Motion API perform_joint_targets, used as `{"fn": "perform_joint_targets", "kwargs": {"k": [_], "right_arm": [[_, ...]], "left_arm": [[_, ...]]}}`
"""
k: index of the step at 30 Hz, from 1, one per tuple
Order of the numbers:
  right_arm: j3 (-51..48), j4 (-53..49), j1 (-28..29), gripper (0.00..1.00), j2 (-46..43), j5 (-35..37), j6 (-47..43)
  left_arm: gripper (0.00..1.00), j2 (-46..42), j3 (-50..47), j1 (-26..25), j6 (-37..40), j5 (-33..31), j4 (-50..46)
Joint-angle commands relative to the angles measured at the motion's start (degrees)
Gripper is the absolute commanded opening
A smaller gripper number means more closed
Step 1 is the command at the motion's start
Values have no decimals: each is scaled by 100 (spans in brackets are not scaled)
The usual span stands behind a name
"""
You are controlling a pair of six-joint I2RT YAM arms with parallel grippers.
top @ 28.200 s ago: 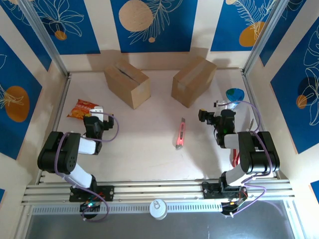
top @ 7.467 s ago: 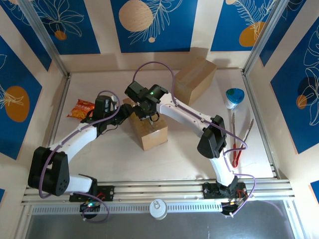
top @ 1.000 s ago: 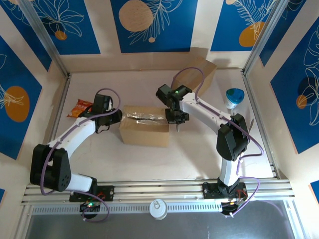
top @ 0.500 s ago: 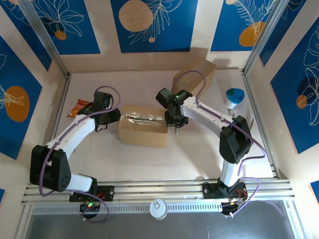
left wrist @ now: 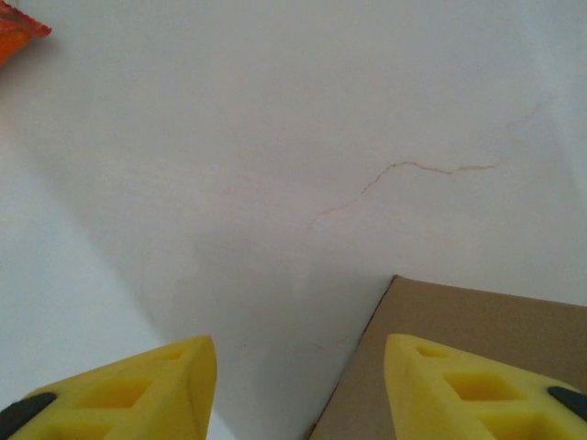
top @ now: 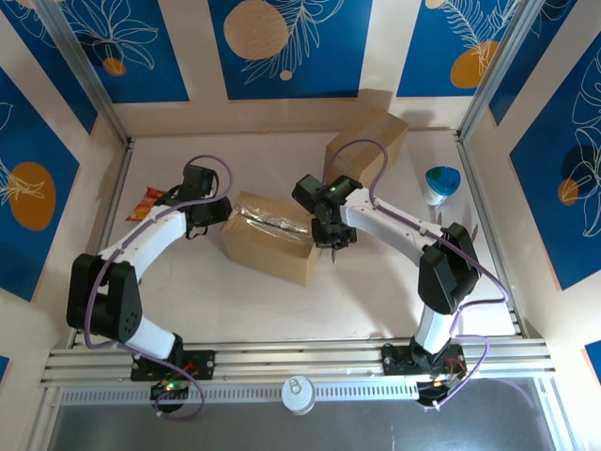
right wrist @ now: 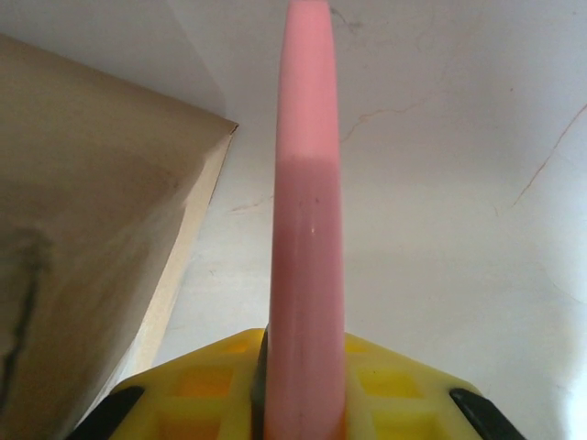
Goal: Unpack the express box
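White surface (top: 282, 310) inside a blue-patterned enclosure carries the express box (top: 268, 237), lying with its tape strip (top: 272, 222) facing up; all positions below are referenced to this box. Judged step: opening the sealed top seam. The right gripper (top: 335, 235) hangs just beside the box's right end, pinching a pink utility knife (right wrist: 307, 229) whose body runs straight out from between the pads. The right wrist view places the knife over bare surface, apart from the box corner. The right arm reaches in from the near right with its wrist turned toward the box. The left gripper (left wrist: 298, 367) sits just off the box's left end, jaws spread with nothing between them; the left arm is stretched forward. Whether the tape is cut through cannot be determined. If not, the next move calls for setting the blade onto the seam line while the left gripper braces the box; if so, the flaps need parting. A second cardboard box (top: 366, 146) stands behind the express box, and a snack packet (top: 147, 197) lies well to its left.
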Motion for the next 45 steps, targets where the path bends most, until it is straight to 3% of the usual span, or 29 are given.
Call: {"fn": "perform_joint_targets", "kwargs": {"k": [1,7,15,26,33,39,45], "right_arm": [[-19,504,111,0,-145,-404,36],[-192,530,-78,0,-278,-381,25],[-414,646,-224,0,-442,-449,-46],[-155,788,-409,0,-385,-670,-280],[-363,727,-505,0,-732,-574,-262],[-827,838,-622,0,-1128,-657,-167],[-936,813,-648,0,-1244,-657,-135]], "left_arm": [[58,4,318,-195,126,313,25],[77,-149,582,-4,135,-262,-381],[85,-688,469,93,-126,-563,-509],[88,-1279,14,94,-32,-157,-651],[93,-1790,-645,37,-41,1546,878],[100,-1964,-938,-92,236,1432,1335],[100,-1558,-1102,-233,565,1306,1735]]}}
